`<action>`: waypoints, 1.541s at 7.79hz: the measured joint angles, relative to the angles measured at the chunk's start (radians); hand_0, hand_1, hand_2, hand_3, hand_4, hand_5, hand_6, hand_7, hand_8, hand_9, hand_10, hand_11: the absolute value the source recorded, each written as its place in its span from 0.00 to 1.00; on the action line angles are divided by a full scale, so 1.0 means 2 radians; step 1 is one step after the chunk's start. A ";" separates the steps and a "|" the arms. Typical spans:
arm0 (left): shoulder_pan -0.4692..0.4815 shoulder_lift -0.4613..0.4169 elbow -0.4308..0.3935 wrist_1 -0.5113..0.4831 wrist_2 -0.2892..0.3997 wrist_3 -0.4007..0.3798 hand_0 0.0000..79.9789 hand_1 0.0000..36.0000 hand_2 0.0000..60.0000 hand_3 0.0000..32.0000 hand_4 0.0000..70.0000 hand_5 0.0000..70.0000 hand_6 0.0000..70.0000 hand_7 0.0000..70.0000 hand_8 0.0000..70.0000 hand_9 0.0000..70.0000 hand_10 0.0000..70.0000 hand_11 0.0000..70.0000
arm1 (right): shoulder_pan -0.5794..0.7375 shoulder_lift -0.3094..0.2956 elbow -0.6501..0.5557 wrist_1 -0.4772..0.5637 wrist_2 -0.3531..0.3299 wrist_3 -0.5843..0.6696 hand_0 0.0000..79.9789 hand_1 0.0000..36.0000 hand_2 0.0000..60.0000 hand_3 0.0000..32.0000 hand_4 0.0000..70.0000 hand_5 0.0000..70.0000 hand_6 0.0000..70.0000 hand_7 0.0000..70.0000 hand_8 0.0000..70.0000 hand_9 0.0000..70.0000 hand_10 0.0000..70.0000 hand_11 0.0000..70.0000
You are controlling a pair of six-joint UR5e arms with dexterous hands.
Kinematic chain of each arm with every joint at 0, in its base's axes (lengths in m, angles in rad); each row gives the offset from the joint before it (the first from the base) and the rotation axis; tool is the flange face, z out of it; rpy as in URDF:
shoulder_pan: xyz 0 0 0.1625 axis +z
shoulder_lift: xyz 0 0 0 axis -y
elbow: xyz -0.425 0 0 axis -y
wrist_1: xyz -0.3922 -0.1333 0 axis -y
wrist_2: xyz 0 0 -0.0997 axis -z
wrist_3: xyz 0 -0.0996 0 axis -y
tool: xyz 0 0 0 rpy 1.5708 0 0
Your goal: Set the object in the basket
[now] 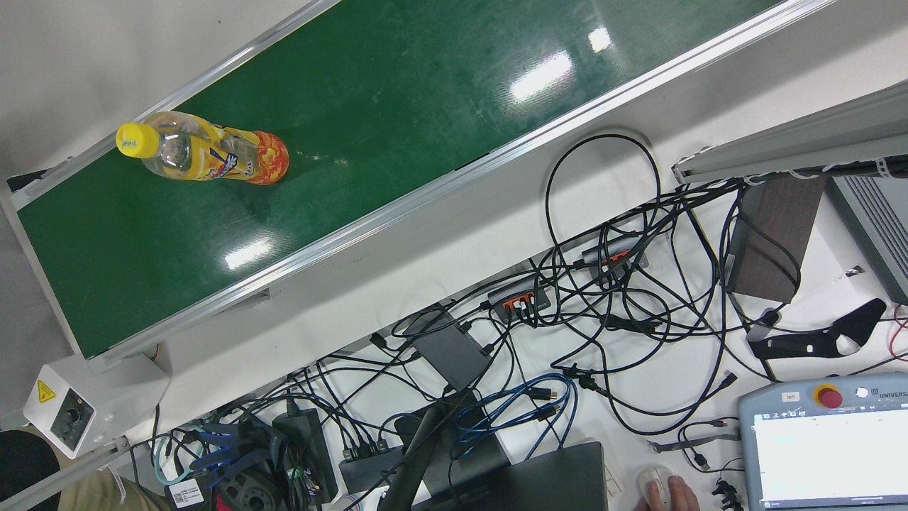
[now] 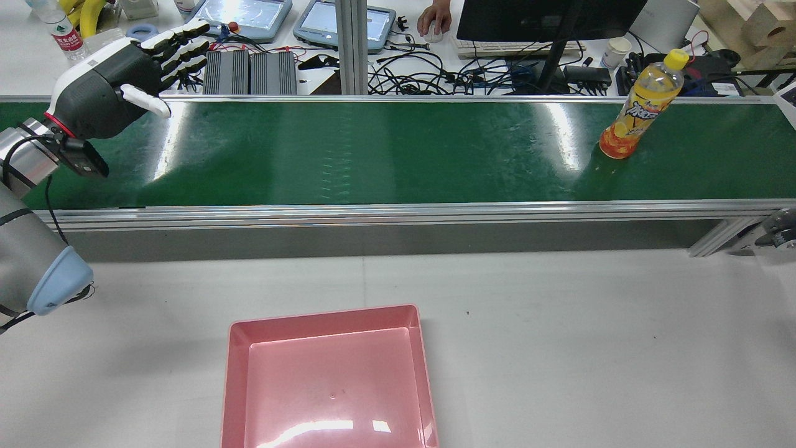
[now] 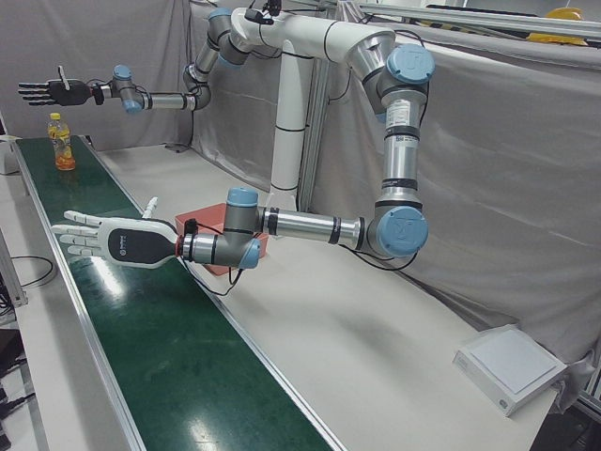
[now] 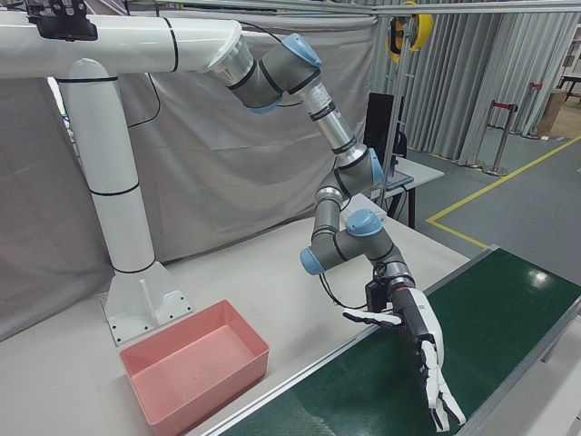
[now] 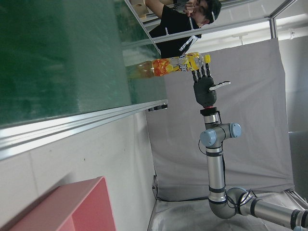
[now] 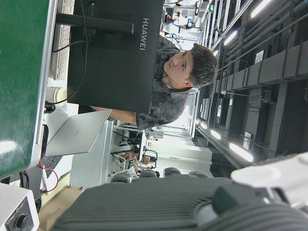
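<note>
A clear bottle (image 2: 643,106) with a yellow cap and an orange label stands upright on the green conveyor belt (image 2: 373,149), near its right end in the rear view. The front view also has the bottle (image 1: 206,152). My left hand (image 2: 124,74) hovers open over the belt's far left end, fingers stretched out, holding nothing. It is a long way from the bottle. My right hand (image 3: 47,91) is open in the air above and behind the bottle (image 3: 62,143). The empty pink basket (image 2: 329,379) sits on the white table, on the near side of the belt.
Beyond the belt is a desk with tangled cables (image 1: 603,284), teach pendants (image 2: 245,15), a monitor (image 2: 547,18) and a person's hand on a mouse (image 2: 435,22). The belt has aluminium side rails (image 2: 398,214). A white pedestal (image 4: 136,263) stands behind the basket (image 4: 195,372).
</note>
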 measured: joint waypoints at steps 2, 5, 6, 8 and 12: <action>0.000 0.000 -0.001 0.000 0.000 0.000 0.65 0.16 0.00 0.07 0.19 0.15 0.00 0.00 0.08 0.09 0.07 0.12 | 0.000 0.000 0.000 0.000 0.000 0.000 0.00 0.00 0.00 0.00 0.00 0.00 0.00 0.00 0.00 0.00 0.00 0.00; 0.000 0.000 0.000 0.000 0.000 -0.001 0.66 0.17 0.00 0.09 0.19 0.15 0.00 0.00 0.08 0.09 0.07 0.12 | 0.000 0.000 0.000 0.000 0.000 0.000 0.00 0.00 0.00 0.00 0.00 0.00 0.00 0.00 0.00 0.00 0.00 0.00; 0.000 0.000 0.000 0.000 0.000 0.000 0.66 0.17 0.00 0.09 0.19 0.15 0.00 0.00 0.08 0.09 0.07 0.13 | 0.000 0.000 0.001 0.000 0.000 0.000 0.00 0.00 0.00 0.00 0.00 0.00 0.00 0.00 0.00 0.00 0.00 0.00; 0.000 0.000 0.000 0.000 0.000 0.000 0.66 0.16 0.00 0.11 0.19 0.15 0.00 0.00 0.08 0.08 0.07 0.12 | 0.000 0.000 0.001 0.000 0.000 0.000 0.00 0.00 0.00 0.00 0.00 0.00 0.00 0.00 0.00 0.00 0.00 0.00; 0.000 0.000 0.000 0.000 0.001 -0.001 0.66 0.16 0.00 0.09 0.19 0.15 0.00 0.00 0.09 0.09 0.07 0.12 | 0.000 0.000 0.001 0.000 0.000 0.000 0.00 0.00 0.00 0.00 0.00 0.00 0.00 0.00 0.00 0.00 0.00 0.00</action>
